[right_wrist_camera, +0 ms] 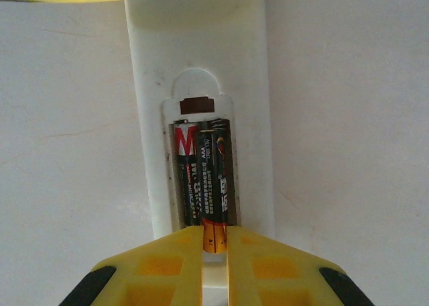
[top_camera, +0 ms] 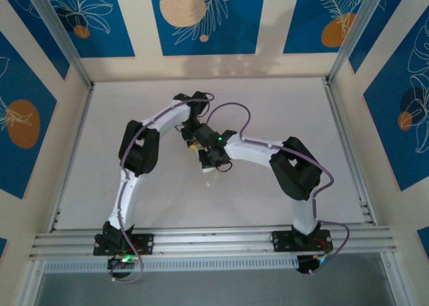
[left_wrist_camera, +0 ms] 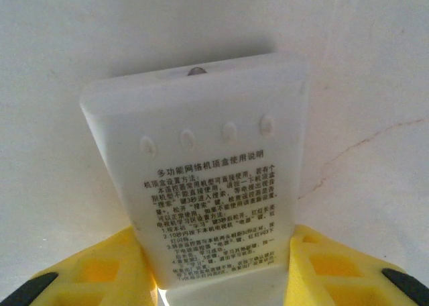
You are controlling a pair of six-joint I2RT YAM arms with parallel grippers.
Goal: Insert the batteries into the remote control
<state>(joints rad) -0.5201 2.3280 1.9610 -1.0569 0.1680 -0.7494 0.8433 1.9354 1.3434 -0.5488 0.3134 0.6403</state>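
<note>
White table (top_camera: 281, 111) fills the floor of the box, and blue walls (top_camera: 201, 17) with pale flower shapes stand round it. We see the left arm (top_camera: 137, 151) and the right arm (top_camera: 295, 172) bend in and meet near the middle of the table.

Our left gripper (left_wrist_camera: 218, 279) is closed on the remote control (left_wrist_camera: 201, 151). Its yellow fingers (left_wrist_camera: 100, 272) press on the two long sides at one end. We see the back of the remote there, with small black writing and a row of four little bumps. We cannot tell if the remote touches the table.

From the right wrist we see the other end of the same remote, with the battery hole uncovered. Both batteries (right_wrist_camera: 201, 178) lie side by side inside the hole, dark with tiny writing. A little brown patch (right_wrist_camera: 197, 105) sits just above them.

Our right gripper (right_wrist_camera: 214, 242) is almost fully closed. Its own yellow fingers (right_wrist_camera: 161, 269) pinch the coppery near end of the battery (right_wrist_camera: 220, 178) on the right side of the hole. We cannot tell if that battery is pushed all the way down.
</note>
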